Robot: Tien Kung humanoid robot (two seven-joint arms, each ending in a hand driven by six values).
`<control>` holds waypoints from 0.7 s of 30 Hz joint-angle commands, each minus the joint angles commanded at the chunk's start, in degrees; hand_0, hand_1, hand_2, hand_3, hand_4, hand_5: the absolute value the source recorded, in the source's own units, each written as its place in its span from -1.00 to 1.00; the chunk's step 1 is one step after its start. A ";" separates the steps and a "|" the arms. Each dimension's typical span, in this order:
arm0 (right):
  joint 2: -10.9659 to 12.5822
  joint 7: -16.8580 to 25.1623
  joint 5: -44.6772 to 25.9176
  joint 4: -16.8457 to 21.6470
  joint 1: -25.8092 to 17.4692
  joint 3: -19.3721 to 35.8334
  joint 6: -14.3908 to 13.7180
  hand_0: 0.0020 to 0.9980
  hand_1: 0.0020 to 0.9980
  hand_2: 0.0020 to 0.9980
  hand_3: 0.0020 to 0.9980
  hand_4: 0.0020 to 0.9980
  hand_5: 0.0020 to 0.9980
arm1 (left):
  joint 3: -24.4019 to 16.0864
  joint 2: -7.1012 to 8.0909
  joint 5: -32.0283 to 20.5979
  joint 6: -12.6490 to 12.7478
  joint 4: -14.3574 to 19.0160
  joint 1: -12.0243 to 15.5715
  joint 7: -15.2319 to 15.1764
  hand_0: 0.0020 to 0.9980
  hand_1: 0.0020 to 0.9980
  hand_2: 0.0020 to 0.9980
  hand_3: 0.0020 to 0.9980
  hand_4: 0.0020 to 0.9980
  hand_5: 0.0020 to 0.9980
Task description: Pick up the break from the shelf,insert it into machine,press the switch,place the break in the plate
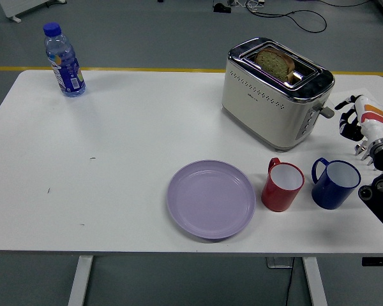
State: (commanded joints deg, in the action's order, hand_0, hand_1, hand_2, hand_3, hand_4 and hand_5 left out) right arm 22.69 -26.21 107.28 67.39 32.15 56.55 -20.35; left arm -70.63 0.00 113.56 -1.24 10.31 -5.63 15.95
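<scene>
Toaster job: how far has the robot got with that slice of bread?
The bread slice already sits in the toaster, its top showing above the slot, so inserting looks done. The right hand hovers just beside the toaster's lever, not touching it, holding nothing. Whether the press is finished is unclear from this view. Left to do: lifting the bread out and setting it on the purple plate, which is bare.

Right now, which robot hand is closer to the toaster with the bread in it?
The right. The right robot hand hovers just beside the toaster, at its lever end, with a small gap between them. The left robot hand is not in view at all, so it cannot be placed.
</scene>
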 joint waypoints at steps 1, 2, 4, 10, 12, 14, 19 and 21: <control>0.01 -0.16 0.26 0.12 -0.03 0.29 -0.06 -0.49 -0.41 -0.19 0.21 -0.18 -1.00 | -0.01 0.00 0.02 -0.01 0.00 0.01 0.00 0.21 -0.07 -0.06 0.09 -0.42 0.85; 0.02 -0.22 0.35 0.16 -0.05 0.39 -0.08 -0.57 -0.36 -0.13 0.42 -0.10 -0.91 | -0.01 0.00 0.03 -0.01 0.00 0.02 0.00 0.21 -0.07 -0.06 0.10 -0.42 0.85; 0.15 -1.33 2.35 1.30 -0.35 2.45 -0.24 -0.57 -0.36 -0.13 0.42 -0.10 -0.91 | -0.06 0.00 0.11 -0.03 0.00 0.14 0.00 0.21 -0.07 -0.06 0.10 -0.42 0.85; 0.87 -1.97 3.56 4.75 -0.62 5.66 1.83 0.14 0.19 0.46 0.85 0.32 -0.49 | -0.31 0.00 0.48 -0.11 0.00 0.33 0.00 0.21 -0.07 -0.06 0.09 -0.42 0.85; 1.20 -1.18 1.76 6.14 -0.36 6.10 3.16 0.14 0.19 0.46 0.85 0.32 -0.49 | -0.15 0.00 0.37 -0.17 0.00 0.31 -0.01 0.21 -0.07 -0.06 0.09 -0.42 0.85; 1.32 -0.57 0.84 6.72 -0.19 6.26 3.38 0.14 0.19 0.46 0.85 0.32 -0.49 | -0.09 0.00 0.34 -0.20 0.00 0.27 0.00 0.21 -0.07 -0.06 0.09 -0.41 0.86; 1.39 1.15 -0.92 7.92 0.21 6.80 2.63 0.48 0.47 0.83 0.95 0.43 -0.37 | 0.32 0.00 -0.29 -0.12 0.00 0.10 -0.01 0.21 -0.07 -0.06 0.09 -0.41 0.86; 1.19 2.15 -2.01 8.41 0.74 6.57 1.82 0.61 0.59 0.90 0.96 0.49 -0.31 | 0.53 0.00 -0.58 -0.07 0.00 -0.02 -0.02 0.21 -0.07 -0.07 0.09 -0.42 0.85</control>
State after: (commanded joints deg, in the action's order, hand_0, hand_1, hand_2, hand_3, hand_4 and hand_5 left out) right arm 23.88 -24.06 105.26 75.81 32.89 63.12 -18.53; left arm -70.10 0.00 112.97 -1.31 10.31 -5.65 15.94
